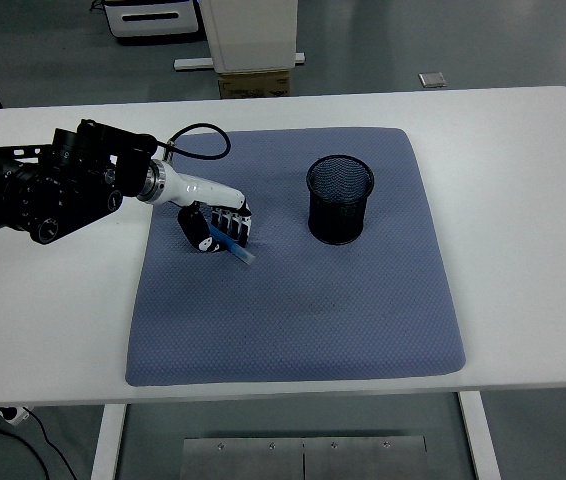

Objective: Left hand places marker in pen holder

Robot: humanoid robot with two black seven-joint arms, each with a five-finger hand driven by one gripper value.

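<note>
Black mesh pen holder (340, 200), upright

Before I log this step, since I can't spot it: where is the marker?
In the head view, the marker is in the left hand, over the blue mat, left of the pen holder.

— Where am I working?
— A lab, it seems: my white tabletop (523, 200) stands on a grey polished floor (443, 40), with white equipment (153, 18) parked behind it.
</note>
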